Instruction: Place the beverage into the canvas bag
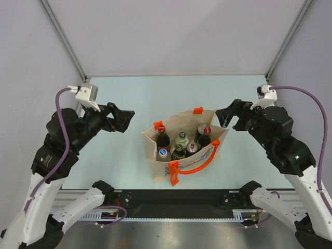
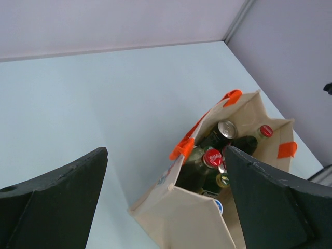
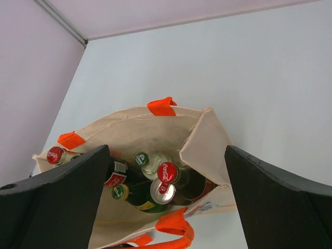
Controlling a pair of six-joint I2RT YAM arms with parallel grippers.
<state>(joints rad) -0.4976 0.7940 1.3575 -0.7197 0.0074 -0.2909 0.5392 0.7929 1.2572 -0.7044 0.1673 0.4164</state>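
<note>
Jaws spread; canvas bag (image 1: 179,123) holds bottles (image 1: 163,139).

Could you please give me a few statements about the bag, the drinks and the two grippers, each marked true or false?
1. The canvas bag stands upright on the table between the two arms. True.
2. The bag is empty. False: it holds several bottles and a can.
3. The left gripper and the right gripper both have open jaws and hold nothing. True.
4. The left gripper grips a handle of the bag. False: it is apart from the bag and its orange handles, off to the bag's left.
</note>
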